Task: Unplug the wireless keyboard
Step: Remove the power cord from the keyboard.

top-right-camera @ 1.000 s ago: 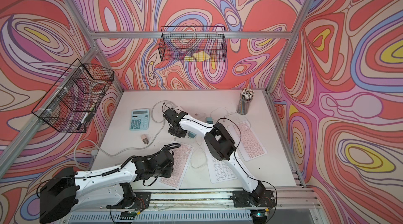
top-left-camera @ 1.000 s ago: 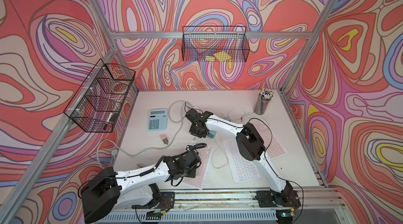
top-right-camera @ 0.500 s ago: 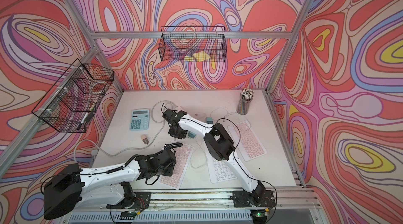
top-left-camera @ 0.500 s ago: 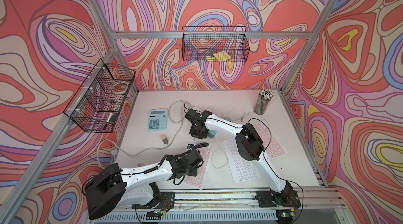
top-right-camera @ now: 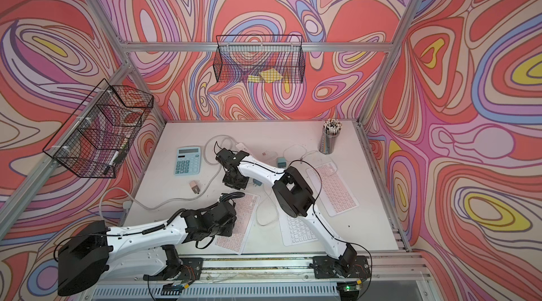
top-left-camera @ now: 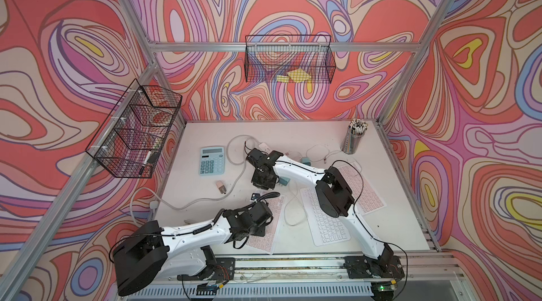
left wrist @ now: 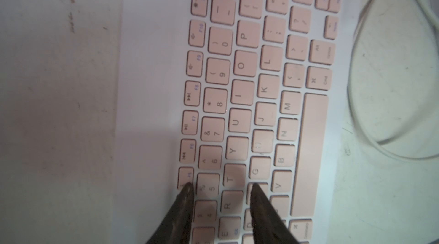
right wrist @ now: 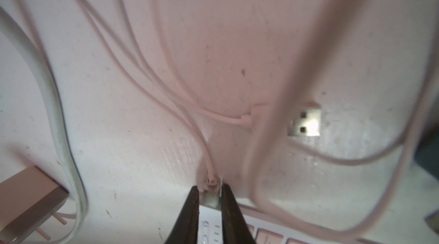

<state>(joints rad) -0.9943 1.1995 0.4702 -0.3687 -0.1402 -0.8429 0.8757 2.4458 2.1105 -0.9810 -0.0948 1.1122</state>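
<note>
The wireless keyboard (left wrist: 147, 88) with pink keys lies at the table's front left in both top views (top-left-camera: 274, 211) (top-right-camera: 247, 211). My left gripper (left wrist: 221, 187) rests its fingertips on the key rows, jaws apart with nothing between them; in a top view its wrist (top-left-camera: 252, 220) covers the keyboard's near half. At the keyboard's far edge (right wrist: 266, 236), my right gripper (right wrist: 210, 189) is shut on the small cable plug (right wrist: 211, 194) that sits in the keyboard's port. A thin pale cable (right wrist: 190, 124) runs away from the plug. The right gripper body (top-left-camera: 264, 180) hides the plug in both top views.
A white keyboard (top-left-camera: 325, 226) and another pink keyboard (top-left-camera: 363, 188) lie to the right. A calculator (top-left-camera: 211, 160), pink adapter (top-left-camera: 220, 186), power strip (top-left-camera: 265, 147), teal adapters (top-left-camera: 306, 161) and pencil cup (top-left-camera: 353, 138) stand further back. A loose USB plug (right wrist: 305, 122) and looping cables lie close by.
My right gripper has narrowed onto the plug at the keyboard's far edge. The left arm has shifted slightly while its gripper stays on the keys.
</note>
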